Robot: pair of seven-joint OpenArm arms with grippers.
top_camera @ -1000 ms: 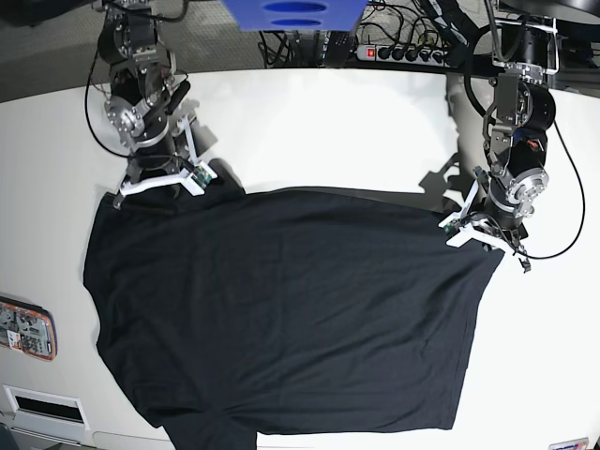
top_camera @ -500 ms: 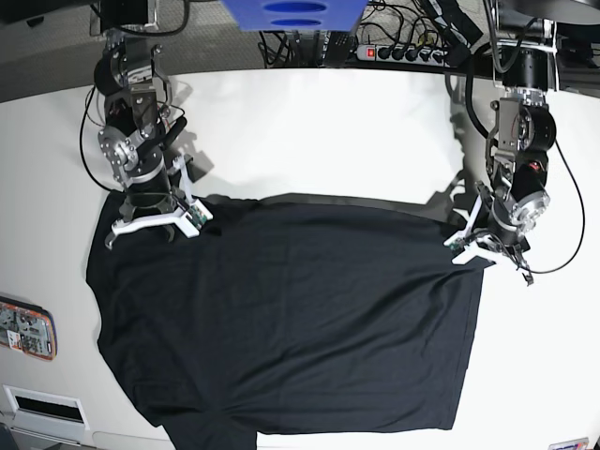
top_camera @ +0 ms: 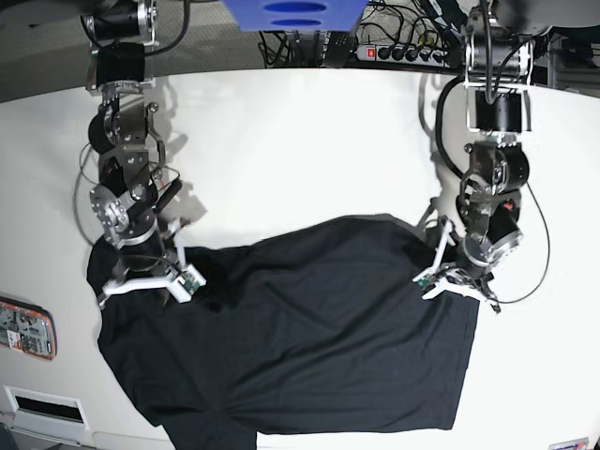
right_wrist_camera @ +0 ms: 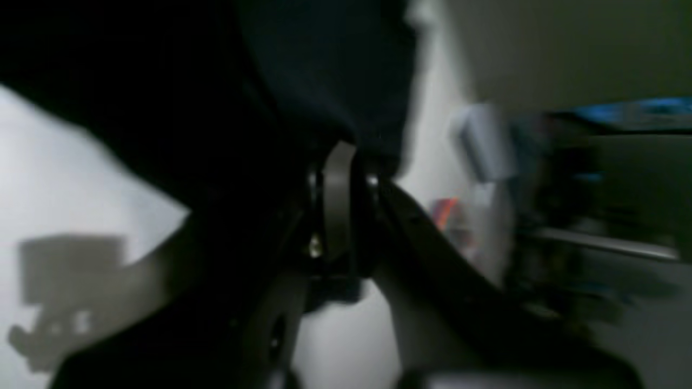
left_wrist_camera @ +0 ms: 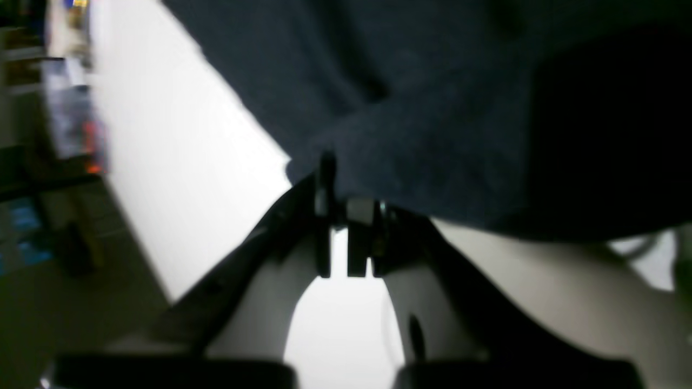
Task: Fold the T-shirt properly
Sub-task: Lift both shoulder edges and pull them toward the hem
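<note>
The black T-shirt (top_camera: 300, 347) lies spread on the white table (top_camera: 300, 141), its far edge lifted and drawn toward the front. On the right of the base view, my left gripper (top_camera: 457, 278) is shut on the shirt's far right corner. The left wrist view shows the left gripper (left_wrist_camera: 348, 216) pinching the dark cloth (left_wrist_camera: 421, 97). My right gripper (top_camera: 142, 278), on the left of the base view, is shut on the far left corner. In the right wrist view the right gripper (right_wrist_camera: 338, 178) clamps the T-shirt (right_wrist_camera: 324, 65) too.
A power strip (top_camera: 403, 53) with cables lies past the table's far edge, beside a blue object (top_camera: 291, 14). An orange-edged device (top_camera: 26, 330) sits at the left edge, with a white box (top_camera: 42, 405) at the front left corner.
Both grippers have moved toward the front of the table, still shut on the shirt's far corners. The far edge has come with them, uncovering more bare table behind.
</note>
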